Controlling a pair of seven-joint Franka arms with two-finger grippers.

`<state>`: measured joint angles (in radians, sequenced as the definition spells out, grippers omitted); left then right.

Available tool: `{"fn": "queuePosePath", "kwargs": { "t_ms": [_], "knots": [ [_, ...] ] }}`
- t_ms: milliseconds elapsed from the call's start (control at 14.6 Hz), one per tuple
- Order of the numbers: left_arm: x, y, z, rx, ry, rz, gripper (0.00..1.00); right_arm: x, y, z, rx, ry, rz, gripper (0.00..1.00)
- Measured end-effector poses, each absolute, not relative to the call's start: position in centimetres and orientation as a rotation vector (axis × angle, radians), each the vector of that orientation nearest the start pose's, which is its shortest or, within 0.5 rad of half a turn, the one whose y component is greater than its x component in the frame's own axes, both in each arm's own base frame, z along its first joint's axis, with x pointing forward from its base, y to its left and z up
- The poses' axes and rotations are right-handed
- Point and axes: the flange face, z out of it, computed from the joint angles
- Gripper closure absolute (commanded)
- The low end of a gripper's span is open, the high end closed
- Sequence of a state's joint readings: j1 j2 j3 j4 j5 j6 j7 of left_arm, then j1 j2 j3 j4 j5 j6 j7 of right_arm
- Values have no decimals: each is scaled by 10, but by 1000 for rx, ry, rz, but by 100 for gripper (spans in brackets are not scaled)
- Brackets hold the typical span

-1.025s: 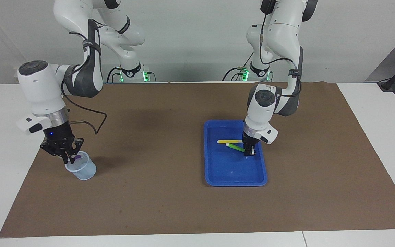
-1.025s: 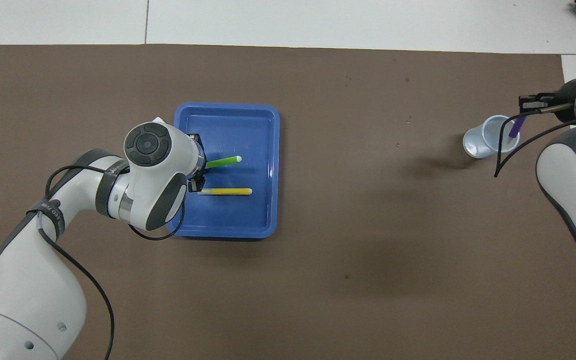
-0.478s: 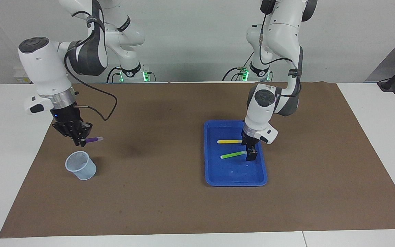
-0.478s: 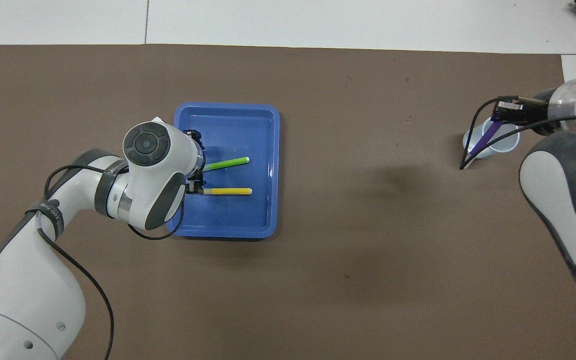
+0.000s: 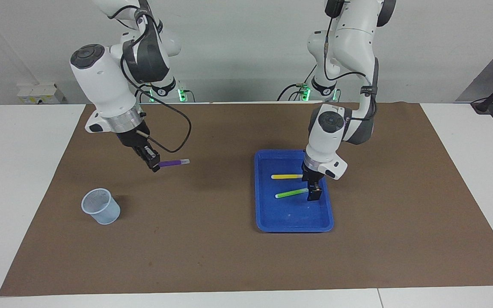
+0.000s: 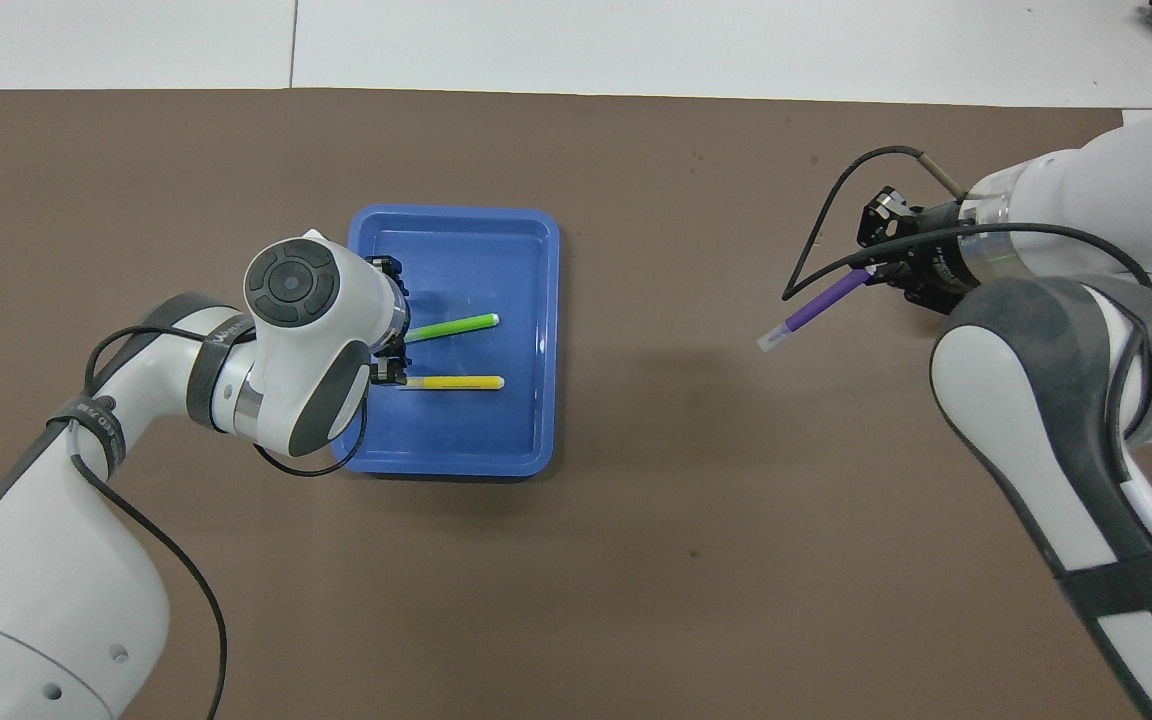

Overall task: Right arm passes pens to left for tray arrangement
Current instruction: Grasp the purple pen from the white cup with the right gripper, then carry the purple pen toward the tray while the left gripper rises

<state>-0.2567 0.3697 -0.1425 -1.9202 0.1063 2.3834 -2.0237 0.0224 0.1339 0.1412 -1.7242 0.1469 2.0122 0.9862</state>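
Observation:
The blue tray lies toward the left arm's end of the table. Two pens lie flat in it: a yellow pen, and a green pen just farther from the robots. My left gripper is low in the tray and open, with one end of the green pen at its fingers. My right gripper is up over the brown mat, shut on a purple pen. That pen sticks out level, its whitish end toward the tray.
A small translucent bluish cup stands upright on the mat toward the right arm's end; the overhead view hides it under the right arm. The brown mat covers most of the white table.
My right gripper lifted the purple pen out of the cup and carried it toward the table's middle. My left gripper opened, and the green pen settled flat in the tray.

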Motion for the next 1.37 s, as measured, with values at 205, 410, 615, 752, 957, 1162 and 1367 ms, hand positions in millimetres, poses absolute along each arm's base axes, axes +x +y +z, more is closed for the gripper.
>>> {"fn": "queuePosePath", "kwargs": {
  "t_ms": [205,410,615,752,957,1162,1367],
  "knots": [
    [591,-244,328,-2282,-2266,-95,2,605,142,532,-2468,1436,58,100],
    [594,-247,356,-2274,-2274,-95,0,604,174,544,-2300,1587,161,100],
    [591,-254,397,-2265,-2336,-46,0,603,199,550,-2180,1718,226,100],
    [583,-267,422,-2275,-2356,4,0,600,214,551,-2114,1794,271,100],
    [567,-292,453,-2262,-2395,41,0,595,231,552,-2030,1859,349,100],
    [547,-316,475,-2243,-2410,71,0,591,239,553,-1996,1888,384,100],
    [534,-332,501,-2205,-2433,113,0,589,244,554,-1992,1891,394,100]
  ]
}}
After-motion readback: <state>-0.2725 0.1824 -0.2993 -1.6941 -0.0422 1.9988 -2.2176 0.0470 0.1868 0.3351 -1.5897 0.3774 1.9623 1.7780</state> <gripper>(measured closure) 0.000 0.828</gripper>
